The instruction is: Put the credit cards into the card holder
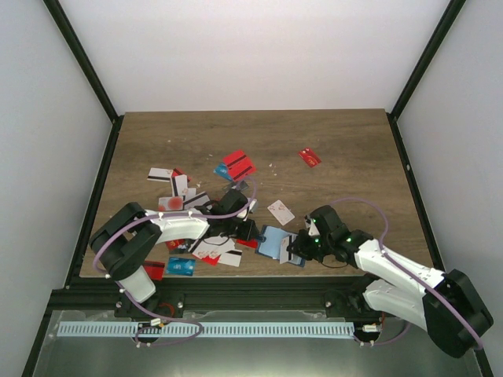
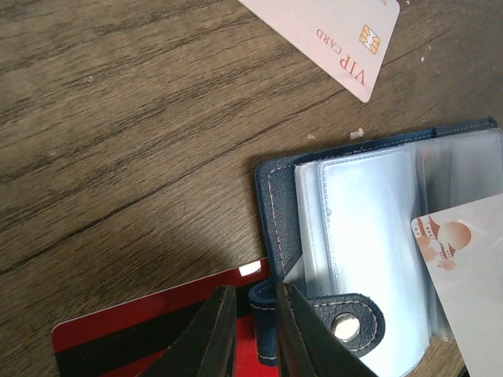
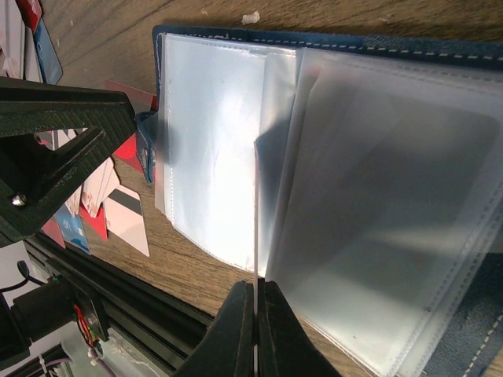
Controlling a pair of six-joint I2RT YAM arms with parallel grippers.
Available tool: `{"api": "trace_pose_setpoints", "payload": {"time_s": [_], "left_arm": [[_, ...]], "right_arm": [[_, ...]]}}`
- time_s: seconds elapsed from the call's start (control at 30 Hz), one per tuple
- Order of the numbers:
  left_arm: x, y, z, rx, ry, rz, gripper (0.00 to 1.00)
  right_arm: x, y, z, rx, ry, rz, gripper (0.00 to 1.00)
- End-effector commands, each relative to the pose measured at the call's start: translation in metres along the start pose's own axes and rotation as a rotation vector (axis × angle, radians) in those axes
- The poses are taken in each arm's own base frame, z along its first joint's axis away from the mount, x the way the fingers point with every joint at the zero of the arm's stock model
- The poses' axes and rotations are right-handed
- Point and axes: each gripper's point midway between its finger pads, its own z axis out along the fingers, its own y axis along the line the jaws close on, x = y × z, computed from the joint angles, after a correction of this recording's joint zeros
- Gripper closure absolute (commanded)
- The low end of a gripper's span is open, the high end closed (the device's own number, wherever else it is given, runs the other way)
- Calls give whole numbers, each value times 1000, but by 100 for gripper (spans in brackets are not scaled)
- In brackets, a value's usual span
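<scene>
Credit cards (image 1: 222, 251) litter the near edge of the table (image 1: 354, 149): a red one (image 1: 153, 270) and a light-blue one (image 1: 180, 265) at the left, with white ones just past them.

Next comes the card holder (image 1: 273, 242). It lies open on the wood between my two pairs of jaws, navy cover down and clear sleeves (image 3: 212, 141) facing up. My right jaws are pinched together on a white card with a black stripe, which stands up on edge over the sleeves.

My left jaws stand narrow at the holder's left edge. A bit of the navy edge sits in the gap, and the snap tab (image 2: 346, 323) is just beside one finger. Whether they actually pinch the holder, I cannot tell. A striped red card (image 2: 141, 338), red with a black band, lies against that same edge. The white card in my right jaws, with an orange print (image 2: 464, 267) on one face, is over the sleeves on the other side.

Past the holder, a white VIP card (image 2: 330, 39) lies apart from it on bare wood. Farther off to the left is a cluster of white and red cards (image 1: 174, 187). Beyond the middle are two red cards with dark stripes (image 1: 238, 165). Farthest of all is a lone red card (image 1: 310, 157), well apart from the rest.
</scene>
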Motion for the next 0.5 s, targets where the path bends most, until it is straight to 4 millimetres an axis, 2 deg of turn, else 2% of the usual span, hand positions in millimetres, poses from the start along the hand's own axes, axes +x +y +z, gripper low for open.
{"api": "trace_pose_setpoints", "payload": {"time_s": [0.0, 0.47], "left_arm": [[-8, -3, 3, 7, -22, 19, 84], [-2, 0, 6, 10, -6, 6, 86]], "right_arm": [[-1, -3, 0, 4, -2, 6, 99], [3, -12, 3, -4, 0, 57, 99]]}}
